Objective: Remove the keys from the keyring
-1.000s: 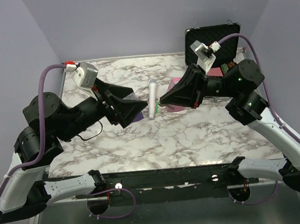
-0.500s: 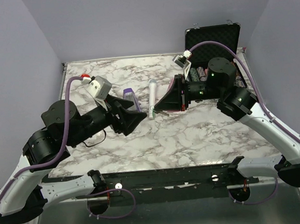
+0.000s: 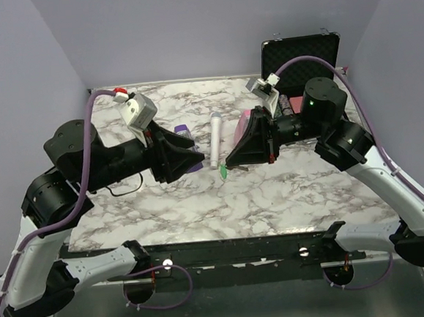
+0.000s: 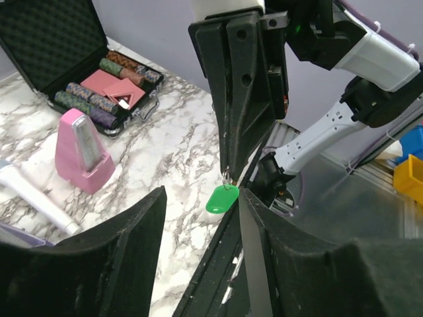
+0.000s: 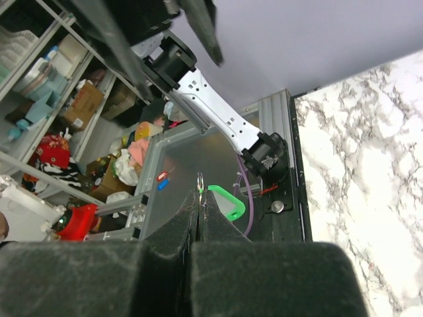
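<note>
My right gripper (image 3: 231,163) is shut on the thin metal keyring (image 5: 199,179), pinched edge-on at its fingertips. The green-headed key (image 5: 228,202) hangs from the ring, held in the air above the table; it also shows in the top view (image 3: 223,173). My left gripper (image 3: 199,159) is open and faces the right gripper tip to tip. In the left wrist view the green key (image 4: 222,198) hangs under the ring (image 4: 227,177), just in front of the gap between my open fingers (image 4: 264,251), close to the right one. Whether it touches is unclear.
A white microphone (image 3: 215,138) lies mid-table, a pink metronome (image 3: 245,121) behind my right gripper, a purple item (image 3: 183,131) by my left. An open black case (image 4: 46,39) of poker chips (image 4: 89,105) stands at the far right corner. A black cable (image 3: 122,189) lies at the left.
The right gripper has moved lower, and the green key now hangs in view beneath it. The left gripper has turned to face it, tips close together.
</note>
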